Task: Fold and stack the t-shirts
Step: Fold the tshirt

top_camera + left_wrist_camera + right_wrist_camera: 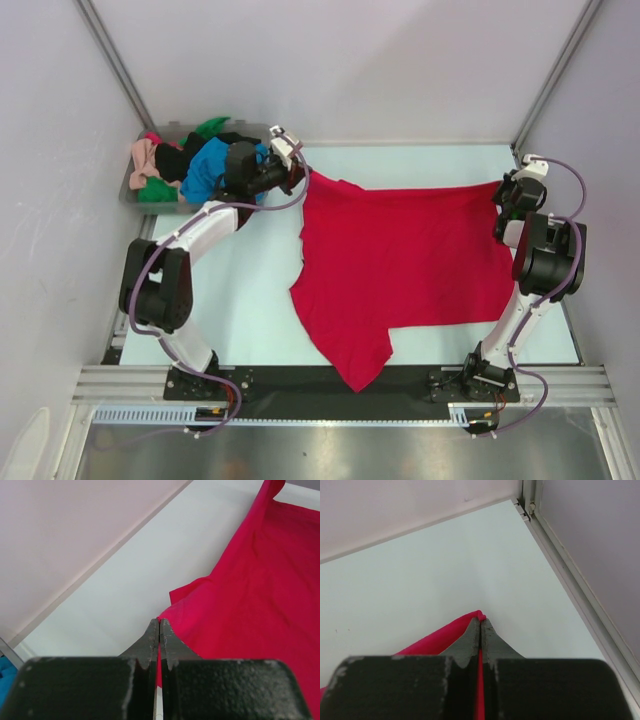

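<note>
Left gripper (159,623) is pinched shut on one corner of the red t-shirt (410,250), and the right gripper (480,621) is clamped on the opposite corner, apparently by a thin edge. The cloth spreads between them and back toward the bases. This looks like the spreading step; next it needs drawing taut and laying flat. Off the left gripper's outer side, the other t-shirts (195,165) lie in the bin (128,196).

Plain red t-shirt (410,260), white table (250,290)

No readable text, label or number shows anywhere.

Bare table (240,300) left of the red t-shirt (410,260); bin (126,196) of shirts (205,170) at far-left corner; walls (340,70) close around
</note>
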Available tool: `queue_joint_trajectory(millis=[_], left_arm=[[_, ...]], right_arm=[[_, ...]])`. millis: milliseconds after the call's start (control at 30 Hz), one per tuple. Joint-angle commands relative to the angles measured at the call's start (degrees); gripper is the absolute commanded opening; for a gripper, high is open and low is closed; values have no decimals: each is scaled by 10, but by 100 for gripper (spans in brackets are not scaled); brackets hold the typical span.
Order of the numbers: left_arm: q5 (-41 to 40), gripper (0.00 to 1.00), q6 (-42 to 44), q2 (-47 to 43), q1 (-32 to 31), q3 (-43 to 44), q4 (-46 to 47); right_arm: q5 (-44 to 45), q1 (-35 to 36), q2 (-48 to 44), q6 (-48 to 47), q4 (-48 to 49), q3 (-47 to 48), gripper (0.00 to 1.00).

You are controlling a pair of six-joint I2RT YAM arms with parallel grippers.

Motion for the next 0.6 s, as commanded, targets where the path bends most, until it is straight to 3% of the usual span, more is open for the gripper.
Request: queue_joint_trajectory(millis=[0, 567], left_arm=[[-6, 0, -7, -26, -3, -1, 34], [-31, 0, -10, -34, -7, 19, 26]], right_arm=[[14, -4, -17, 5, 35, 4, 0], [12, -4, -22, 5, 42, -5, 0]])
